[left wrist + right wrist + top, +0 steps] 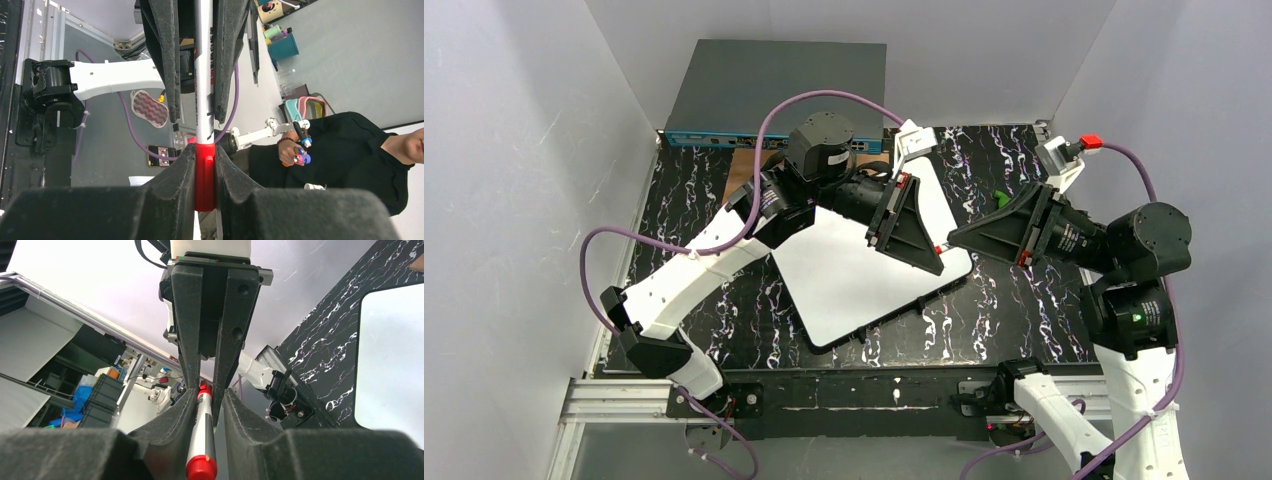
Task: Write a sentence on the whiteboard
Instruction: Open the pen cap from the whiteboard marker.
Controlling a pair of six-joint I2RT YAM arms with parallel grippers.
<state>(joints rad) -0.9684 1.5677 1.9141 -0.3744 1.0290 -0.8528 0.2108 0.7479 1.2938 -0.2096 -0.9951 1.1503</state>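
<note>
The whiteboard [844,270] lies tilted on the black marbled table top and also shows in the right wrist view [390,355]. Above its right corner the two grippers meet tip to tip. A white marker [940,247] with red ends spans between them. My left gripper [937,262] [205,160] is shut on the marker's red cap [205,175]. My right gripper [954,238] [209,395] is round the marker's body [202,440]. The marker rests against one of its fingers, with a gap to the other. No writing shows on the board.
A grey network switch box [774,90] stands at the back left. A sliver of a brown wooden plate [744,160] shows beside it. Grey walls close in on three sides. A person in black [350,150] sits beyond the table's near edge.
</note>
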